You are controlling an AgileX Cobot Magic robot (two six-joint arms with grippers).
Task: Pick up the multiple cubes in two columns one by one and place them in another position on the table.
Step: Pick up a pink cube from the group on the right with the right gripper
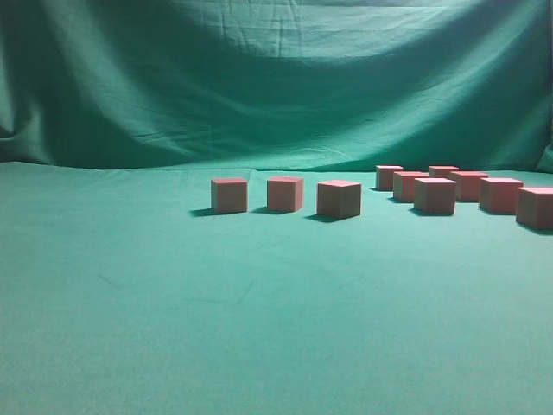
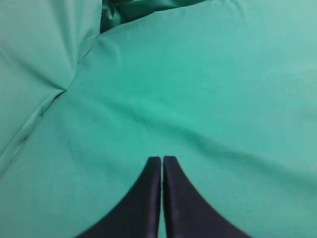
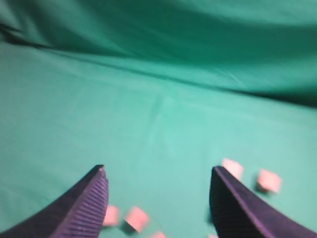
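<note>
Cubes (image 1: 434, 195) sit on the table (image 1: 259, 328) in the exterior view: three in a row mid-table, seven more clustered in two columns at right, no arm visible. Left wrist view: left gripper (image 2: 162, 159) clenched, holding nothing, over bare cloth. Right wrist view: right gripper (image 3: 157, 171) spread wide and empty above blurred cubes; next, I judge, it must descend over one.

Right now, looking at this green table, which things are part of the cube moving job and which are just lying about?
Part of the job:
- the three cubes in a row at mid-table
- the cluster of cubes at the right
- the table, where they get placed
- the right gripper, open with nothing between its fingers

Just there:
- the green backdrop
- the left gripper, shut and empty
</note>
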